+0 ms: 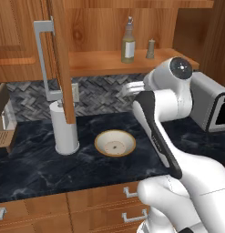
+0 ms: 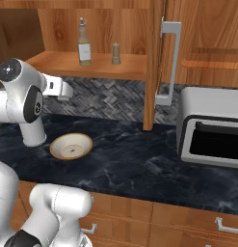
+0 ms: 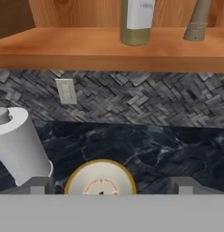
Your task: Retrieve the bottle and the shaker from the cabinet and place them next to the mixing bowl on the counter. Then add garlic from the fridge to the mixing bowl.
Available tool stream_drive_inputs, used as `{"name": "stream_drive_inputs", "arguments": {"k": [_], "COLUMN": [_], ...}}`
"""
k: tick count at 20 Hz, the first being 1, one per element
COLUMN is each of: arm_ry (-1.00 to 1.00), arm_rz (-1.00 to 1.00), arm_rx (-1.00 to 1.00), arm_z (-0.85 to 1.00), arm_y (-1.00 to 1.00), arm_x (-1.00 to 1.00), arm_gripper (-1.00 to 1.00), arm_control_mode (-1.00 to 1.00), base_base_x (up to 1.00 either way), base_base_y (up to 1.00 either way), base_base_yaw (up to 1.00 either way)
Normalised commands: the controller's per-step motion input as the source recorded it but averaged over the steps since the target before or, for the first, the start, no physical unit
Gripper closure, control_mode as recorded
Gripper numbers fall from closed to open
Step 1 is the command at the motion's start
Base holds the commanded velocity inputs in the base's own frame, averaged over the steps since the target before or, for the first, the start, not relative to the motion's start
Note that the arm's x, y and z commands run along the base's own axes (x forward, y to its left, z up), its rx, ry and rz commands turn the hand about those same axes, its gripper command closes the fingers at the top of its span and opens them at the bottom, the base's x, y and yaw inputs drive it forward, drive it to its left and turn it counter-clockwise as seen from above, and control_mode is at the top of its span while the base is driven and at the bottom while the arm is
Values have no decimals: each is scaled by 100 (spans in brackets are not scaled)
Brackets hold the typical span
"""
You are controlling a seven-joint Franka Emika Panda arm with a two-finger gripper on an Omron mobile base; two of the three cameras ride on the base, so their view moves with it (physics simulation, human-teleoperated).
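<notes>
Hand view: the jaws are held wide apart above the mixing bowl (image 3: 100,179) on the counter (image 3: 168,145). Bottle (image 3: 137,20) and shaker (image 3: 197,20) are seen upright on the cabinet shelf (image 3: 77,47).

I'm looking at my arm (image 1: 177,104): glossy white rounded shells, a dark round cap on the upper joint, a black strip down one link, and what may be grey finger tips (image 3: 38,185).
</notes>
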Motion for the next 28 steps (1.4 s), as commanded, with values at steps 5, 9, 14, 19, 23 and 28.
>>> {"name": "stream_drive_inputs", "arguments": {"k": [5, 9, 14, 19, 23, 28], "arm_ry": [-12, -6, -4, 0, 8, 12], "arm_rz": [0, 0, 3, 1, 0, 0], "arm_rx": [3, 7, 9, 3, 0, 0], "arm_z": [91, 71, 31, 4, 1, 9], "arm_y": [-5, -38, -51, -28, 0, 5], "arm_x": [-25, -2, 4, 31, 60, 60], "arm_gripper": [-100, -100, -100, -100, -100, -100], "arm_control_mode": [-100, -100, -100, -100, -100, -100], "base_base_x": [0, 0, 0, 0, 0, 0], "base_base_y": [0, 0, 0, 0, 0, 0], "base_base_yaw": [0, 0, 0, 0, 0, 0]}}
